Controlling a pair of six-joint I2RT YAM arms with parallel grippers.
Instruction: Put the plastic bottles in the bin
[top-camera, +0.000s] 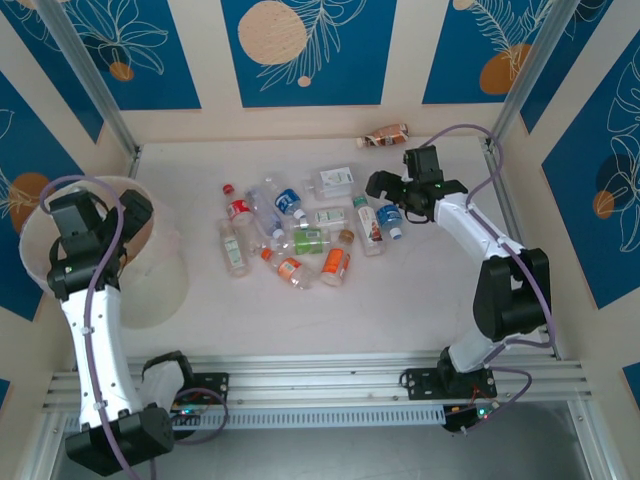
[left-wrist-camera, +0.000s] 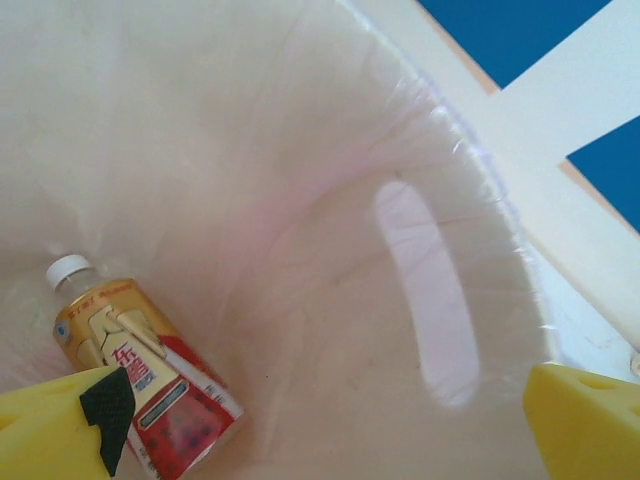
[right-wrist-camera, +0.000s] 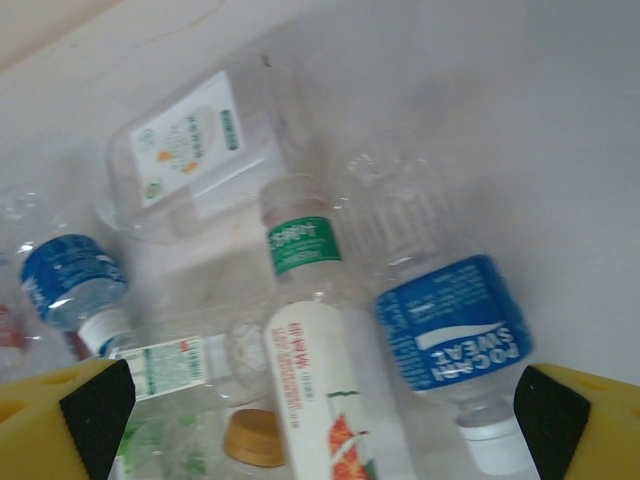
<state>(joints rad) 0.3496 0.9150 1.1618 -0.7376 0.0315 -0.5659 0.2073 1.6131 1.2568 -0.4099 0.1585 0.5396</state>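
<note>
Left gripper (left-wrist-camera: 320, 430) is held apart, empty, over bin (left-wrist-camera: 300, 150). Right gripper (right-wrist-camera: 320, 405) is held apart above crowded bottles (right-wrist-camera: 310, 370), mid-frame; neighbours could be pinched or knocked away.

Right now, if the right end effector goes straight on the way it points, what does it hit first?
Most likely the white-label bottle, which lies centred between the fingers of the open right end effector. The blue-label bottle lies right beside it, and which one sits higher is unclear.
</note>
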